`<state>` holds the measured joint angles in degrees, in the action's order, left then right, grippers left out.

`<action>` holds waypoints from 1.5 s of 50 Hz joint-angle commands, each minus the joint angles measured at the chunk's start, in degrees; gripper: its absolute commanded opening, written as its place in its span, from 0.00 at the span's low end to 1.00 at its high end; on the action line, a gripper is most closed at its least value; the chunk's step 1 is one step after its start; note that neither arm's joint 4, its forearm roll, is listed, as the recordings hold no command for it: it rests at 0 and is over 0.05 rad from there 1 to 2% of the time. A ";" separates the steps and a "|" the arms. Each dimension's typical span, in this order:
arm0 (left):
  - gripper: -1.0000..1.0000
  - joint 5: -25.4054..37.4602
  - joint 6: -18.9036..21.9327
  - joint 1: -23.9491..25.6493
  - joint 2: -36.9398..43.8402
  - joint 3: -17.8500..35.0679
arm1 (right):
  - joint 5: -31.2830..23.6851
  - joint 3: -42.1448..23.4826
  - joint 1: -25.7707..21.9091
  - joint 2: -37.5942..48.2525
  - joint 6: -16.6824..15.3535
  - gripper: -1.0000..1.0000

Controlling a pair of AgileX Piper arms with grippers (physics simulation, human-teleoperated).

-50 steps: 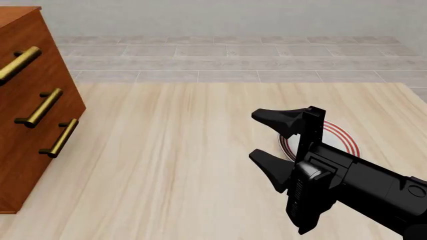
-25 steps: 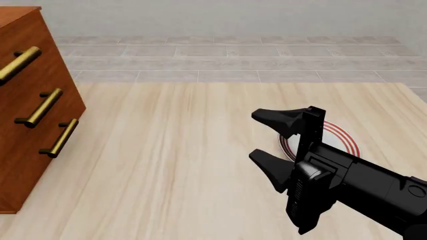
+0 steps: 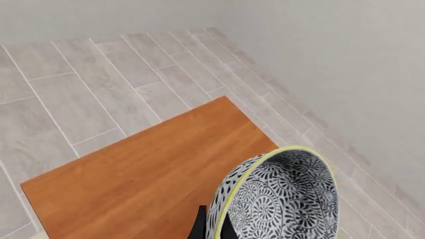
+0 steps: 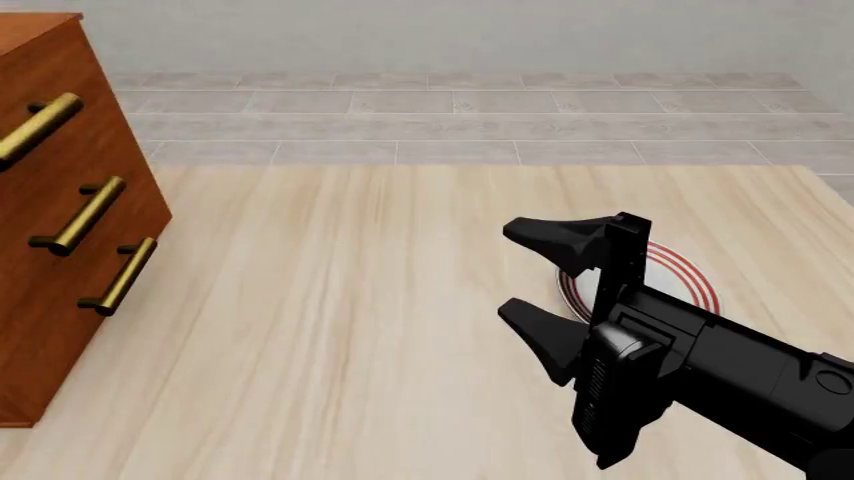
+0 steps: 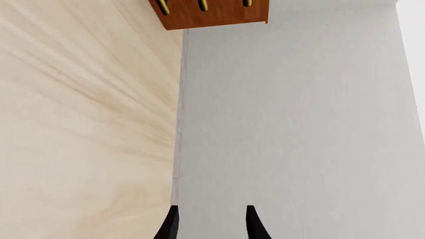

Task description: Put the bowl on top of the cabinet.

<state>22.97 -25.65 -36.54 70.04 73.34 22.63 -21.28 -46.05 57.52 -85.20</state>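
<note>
- While held high over the reddish-brown wooden cabinet's flat top point(image 3: 146, 174), hangs the deep round bowl with black-and-white floral lining and yellow-green rim point(image 3: 279, 199), tilted on its side, mouth turned sideways rather than up.
- Clamped on that bowl's rim: left gripper's jaws, only a dark tip showing at the wall point(image 3: 201, 226).
- Straight below the bowl lies bare cabinet top, so next probably a descent, levelling the mouth upward first.
- Well apart from the cabinet point(image 4: 60, 220), over the light wooden table point(image 4: 347, 330): right gripper point(image 4: 550, 280), jaws spread, gripping nothing, beside a flat white plate with red rings point(image 4: 674, 275).
- Nearer arm: the left, already carrying.
</note>
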 commanded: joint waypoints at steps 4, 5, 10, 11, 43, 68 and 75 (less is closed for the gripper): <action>0.00 1.81 2.80 0.03 0.72 1.73 | 0.00 0.01 0.01 -0.01 0.01 1.00; 0.00 1.81 2.72 0.03 0.84 1.77 | 0.00 0.01 0.01 -0.01 0.01 1.00; 1.00 2.07 3.35 0.53 0.87 1.49 | 0.00 0.01 0.01 -0.01 0.01 1.00; 1.00 1.84 3.69 0.29 0.63 1.41 | 0.00 0.01 0.01 -0.01 0.01 1.00; 1.00 3.72 4.12 1.44 -0.31 3.64 | 0.00 0.01 0.01 -0.01 0.01 1.00; 1.00 9.95 2.85 3.58 -5.23 9.13 | 0.00 0.01 0.01 -0.01 0.01 1.00; 1.00 7.61 2.81 4.12 -8.50 4.80 | 0.00 0.01 0.01 -0.01 0.01 1.00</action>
<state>29.59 -23.70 -33.55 64.25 79.56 22.63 -21.28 -46.05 57.52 -85.20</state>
